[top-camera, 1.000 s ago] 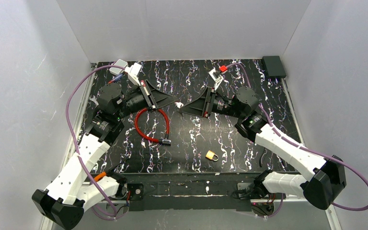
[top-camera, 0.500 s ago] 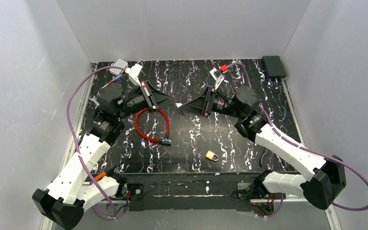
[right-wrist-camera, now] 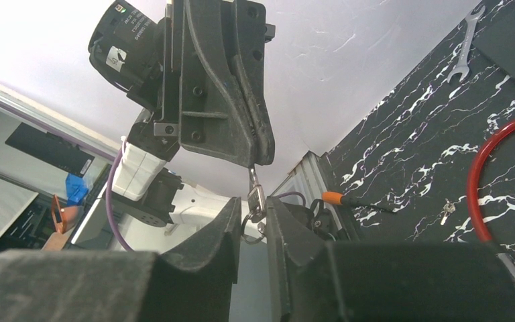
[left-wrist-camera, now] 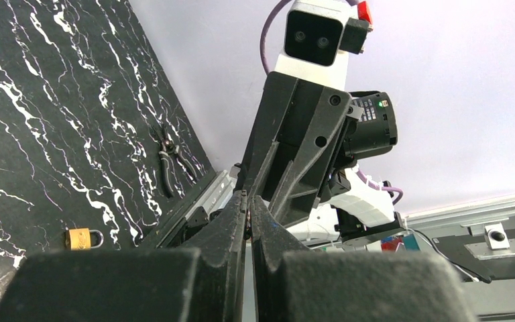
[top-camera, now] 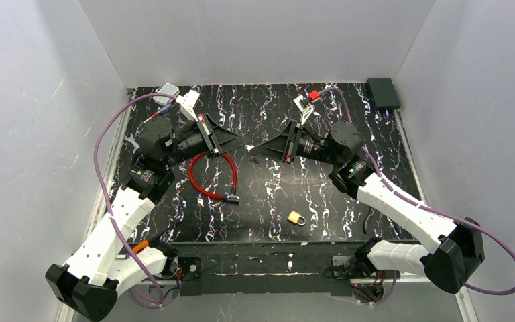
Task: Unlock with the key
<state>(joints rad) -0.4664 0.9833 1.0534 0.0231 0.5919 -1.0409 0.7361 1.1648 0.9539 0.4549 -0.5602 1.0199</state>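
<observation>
Finding: unlocking not begun. My left claw (top-camera: 245, 145) is pinched together on the key (right-wrist-camera: 255, 193), which is held in the air over mid-table. My right claw (right-wrist-camera: 253, 213) stands partly apart around the key, not visibly clamped. The padlock (top-camera: 296, 217) lies untouched at 5 o'clock of the claws. Remaining, in my judgement: handover, insertion, turn. Against a second ago, the right claw has edged toward 9 o'clock and narrowed; the padlock is unmoved.

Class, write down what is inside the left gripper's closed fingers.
A metal key hangs from the tips of the left gripper, its lower end between the fingers of the right gripper. The part pinched inside the tips is covered.
</observation>
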